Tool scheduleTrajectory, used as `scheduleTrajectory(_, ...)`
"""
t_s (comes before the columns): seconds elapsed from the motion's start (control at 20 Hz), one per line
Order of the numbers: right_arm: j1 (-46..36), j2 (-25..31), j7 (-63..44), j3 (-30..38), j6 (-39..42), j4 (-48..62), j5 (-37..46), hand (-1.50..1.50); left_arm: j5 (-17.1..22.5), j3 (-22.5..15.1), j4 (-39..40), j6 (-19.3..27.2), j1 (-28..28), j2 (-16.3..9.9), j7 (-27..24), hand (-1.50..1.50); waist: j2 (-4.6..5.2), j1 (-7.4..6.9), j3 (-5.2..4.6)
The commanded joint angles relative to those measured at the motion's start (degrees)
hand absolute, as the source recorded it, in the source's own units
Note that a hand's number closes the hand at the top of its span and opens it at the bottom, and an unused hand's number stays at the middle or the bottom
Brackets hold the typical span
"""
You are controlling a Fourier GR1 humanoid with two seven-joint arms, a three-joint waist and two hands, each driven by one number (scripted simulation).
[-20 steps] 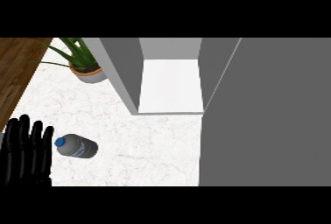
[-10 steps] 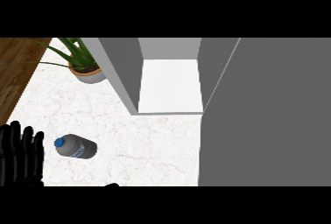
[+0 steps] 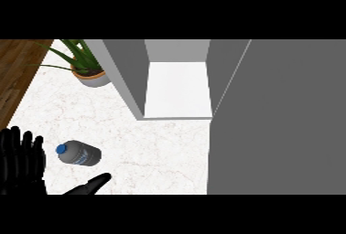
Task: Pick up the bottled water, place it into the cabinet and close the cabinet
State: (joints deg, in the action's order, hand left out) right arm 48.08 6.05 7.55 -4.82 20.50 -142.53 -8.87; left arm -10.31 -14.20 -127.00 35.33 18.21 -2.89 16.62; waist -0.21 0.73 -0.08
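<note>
- Bottled water [image 3: 78, 154] stands upright on the white marble counter [image 3: 155, 151], blue cap toward the view's left edge; nothing holds it; it is the landmark for everything below.
- Left hand [image 3: 20, 164] shows just left of the bottle, at the view's left edge; fingers [image 3: 27, 144] straight and pointing up, spread a little, holding nothing; the nearest finger stands just beside the blue cap, and I cannot tell whether it touches.
- The left hand's thumb comes in from the lower edge just below the bottle, slanting up and to the right; only a narrow tip shows; whether it is straight or curled cannot be told; apart from the bottle by a small strip of counter.
- Cabinet [image 3: 175, 77] stands well above and right of the bottle, open, white shelf floor showing inside; its grey door [image 3: 277, 119] is swung out, filling the space to the bottle's far right.
- Potted plant [image 3: 86, 68] sits well above the bottle, just left of the cabinet's side wall; green leaves fan out left.
- Wooden strip [image 3: 19, 77] runs above and left of the bottle, along the counter's edge.
</note>
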Motion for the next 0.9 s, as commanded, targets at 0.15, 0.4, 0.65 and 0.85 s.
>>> scheduleTrajectory(0.15, 6.6, 0.3, -0.8, 1.6, 1.1, -10.1, -5.2, -1.5, 10.2, 5.7, 10.5, -4.2, 4.4, 0.1, -12.9, -1.5, -0.01, -0.16, -0.06)
scheduleTrajectory(0.4, 9.5, 0.1, 1.3, 0.1, 2.9, -10.0, -4.5, -1.5, 16.9, 12.8, 19.9, -9.3, 1.9, -1.0, -18.7, -1.5, 0.06, -0.06, -0.05)
scheduleTrajectory(0.65, 13.0, -0.9, 4.4, -2.7, 4.0, -10.8, -0.8, -1.5, 19.2, 14.2, 28.2, -12.2, 0.8, 0.6, -24.9, -1.5, 0.0, 0.2, -0.02)
scheduleTrajectory(0.85, 13.6, 0.5, 6.1, 1.8, 5.7, -9.0, -4.0, -1.5, 20.1, 17.0, 37.4, -13.2, -4.4, 1.3, -29.7, -1.5, 0.1, 0.24, 0.02)
